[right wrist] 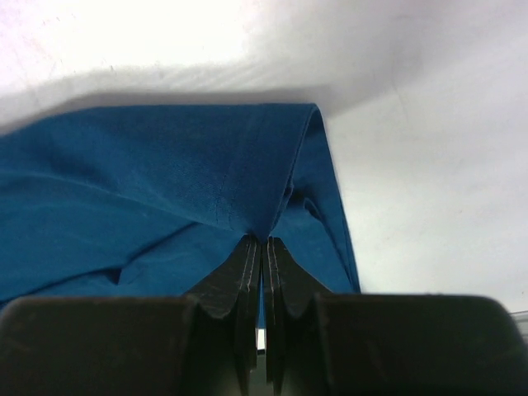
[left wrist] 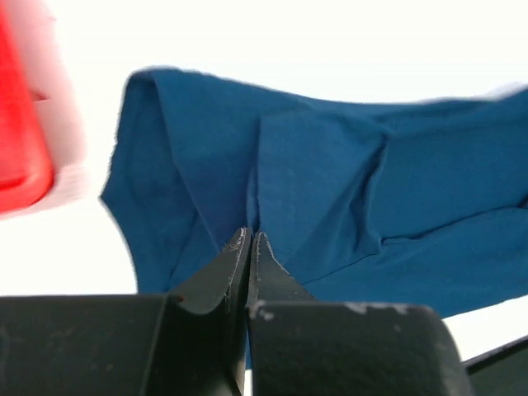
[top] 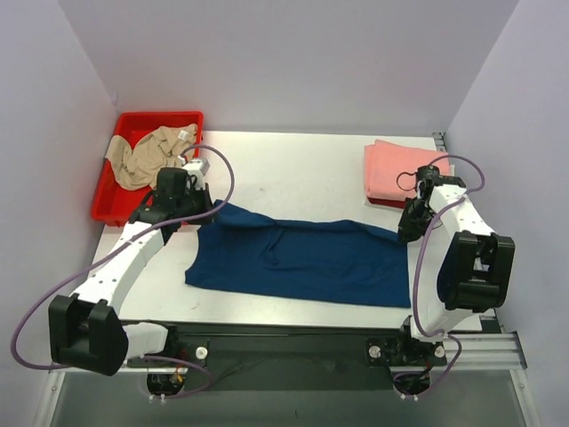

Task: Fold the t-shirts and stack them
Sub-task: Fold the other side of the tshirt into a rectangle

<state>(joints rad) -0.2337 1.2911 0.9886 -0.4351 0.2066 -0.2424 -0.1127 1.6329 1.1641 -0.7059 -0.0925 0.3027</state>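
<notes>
Navy t-shirt (top: 298,262) lies spread across the middle of the table (top: 293,169), partly folded, far edge doubled over. Left tool (top: 206,213) is clamped on its far-left corner, jaws closed on the cloth. Right tool (top: 404,233) is pinched shut on the far-right corner in the same way. Beige t-shirt (top: 147,156) is crumpled in the red bin (top: 107,200), far left. Folded pink t-shirt (top: 391,169) sits far right, just behind the right tool.

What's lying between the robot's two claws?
The navy t-shirt: the left gripper and right gripper pinch its far edge, one at each end. The top view shows it best.
</notes>
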